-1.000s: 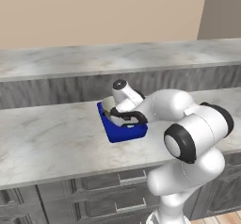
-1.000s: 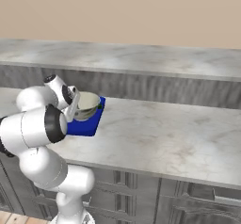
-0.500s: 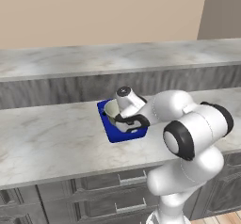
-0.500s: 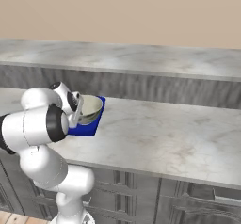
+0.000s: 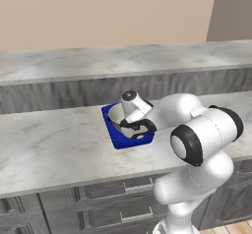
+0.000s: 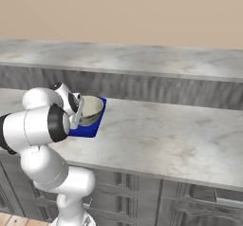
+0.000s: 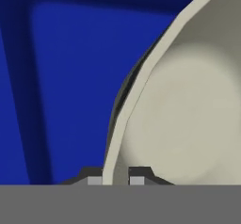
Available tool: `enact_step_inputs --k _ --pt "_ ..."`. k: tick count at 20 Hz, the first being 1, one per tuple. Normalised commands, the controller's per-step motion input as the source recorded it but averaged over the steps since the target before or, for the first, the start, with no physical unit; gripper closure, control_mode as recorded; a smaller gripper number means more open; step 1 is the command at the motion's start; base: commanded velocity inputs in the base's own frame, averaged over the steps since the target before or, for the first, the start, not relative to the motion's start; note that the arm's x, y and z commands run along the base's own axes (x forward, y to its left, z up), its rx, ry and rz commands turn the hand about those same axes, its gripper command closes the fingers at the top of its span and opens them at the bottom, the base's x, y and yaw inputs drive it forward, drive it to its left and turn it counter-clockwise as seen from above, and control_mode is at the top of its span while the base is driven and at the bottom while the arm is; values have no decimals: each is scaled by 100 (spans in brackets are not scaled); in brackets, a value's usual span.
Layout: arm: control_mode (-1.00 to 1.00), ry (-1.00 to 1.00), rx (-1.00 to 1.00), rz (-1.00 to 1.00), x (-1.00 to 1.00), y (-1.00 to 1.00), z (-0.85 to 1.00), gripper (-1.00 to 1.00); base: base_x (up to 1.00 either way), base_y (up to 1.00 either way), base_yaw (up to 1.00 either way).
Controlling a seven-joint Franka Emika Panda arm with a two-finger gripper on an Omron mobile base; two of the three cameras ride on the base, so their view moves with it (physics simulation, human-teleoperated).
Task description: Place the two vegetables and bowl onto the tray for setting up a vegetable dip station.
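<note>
The claw [image 7: 116,180], loosened around the bowl's [image 7: 188,110] rim, leaves it sitting on the blue tray [image 7: 70,86].

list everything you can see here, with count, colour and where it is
bowl: one, pale grey-cream, on the tray, its rim between the parted fingers
tray: one, deep blue, on the front counter
front counter: one, pale marbled stone, over grey drawer fronts
raised back ledge: one, same marbled stone, behind the counter
wall: beige, behind the ledge
arm: one, white with dark joints, reaching to the tray
gripper: one, dark fingers parted around the bowl's rim
</note>
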Motion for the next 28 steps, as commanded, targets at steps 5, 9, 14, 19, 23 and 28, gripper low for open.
enact_step_inputs --k 5,9,14,19,23,28 --pt "-100 0 0 0 0 0 0 -100 0 0 0" --pt "-100 0 0 0 0 0 1 -100 0 0 0" --pt "-100 0 0 0 -9 0 25 -100 0 0 0" --pt "-100 0 0 0 -23 0 40 -100 0 0 0" --pt "-100 0 0 0 -45 -4 40 -100 0 0 0" --pt "-100 0 0 0 -62 -14 44 -100 0 0 0"
